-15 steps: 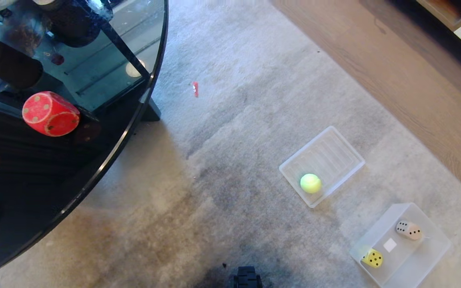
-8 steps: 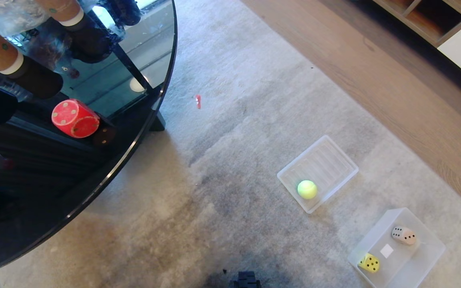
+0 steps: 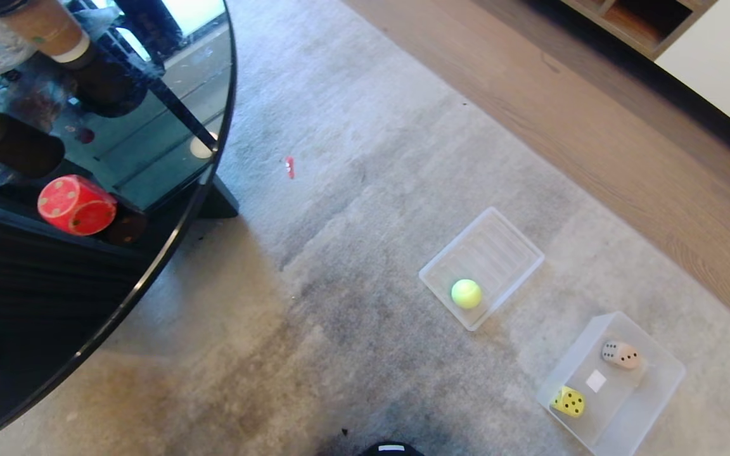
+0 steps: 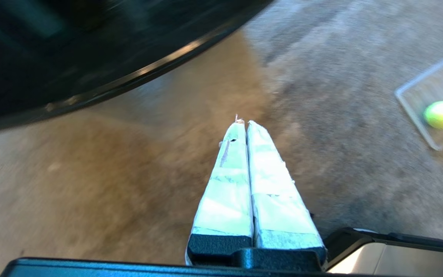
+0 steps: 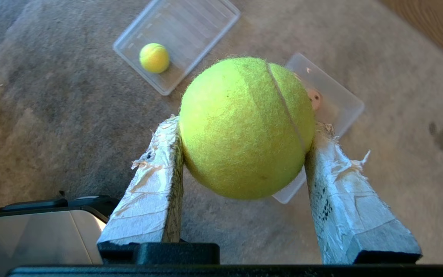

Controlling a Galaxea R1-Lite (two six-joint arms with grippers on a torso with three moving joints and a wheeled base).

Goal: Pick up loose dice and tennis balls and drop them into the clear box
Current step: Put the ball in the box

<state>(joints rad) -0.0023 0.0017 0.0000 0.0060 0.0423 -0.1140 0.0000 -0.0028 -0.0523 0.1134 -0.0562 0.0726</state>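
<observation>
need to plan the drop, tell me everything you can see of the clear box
The clear box is a deep, frosted translucent plastic bin, rectangular with rounded corners, upright and open-topped on the grey carpet. Inside lie a yellow die and a tan die, apart, with a small white square between them. Nothing else touches it.

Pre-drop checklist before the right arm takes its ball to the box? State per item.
1. Right gripper shut on held tennis ball: ok.
2. Clear box upright, open top: ok.
3. Room in box beside yellow die and tan die: ok.
4. Gripper over box: not yet.
5. Left gripper shut, empty: ok.
6. Still loose: second ball in shallow tray, red die on glass table: not ok.
</observation>
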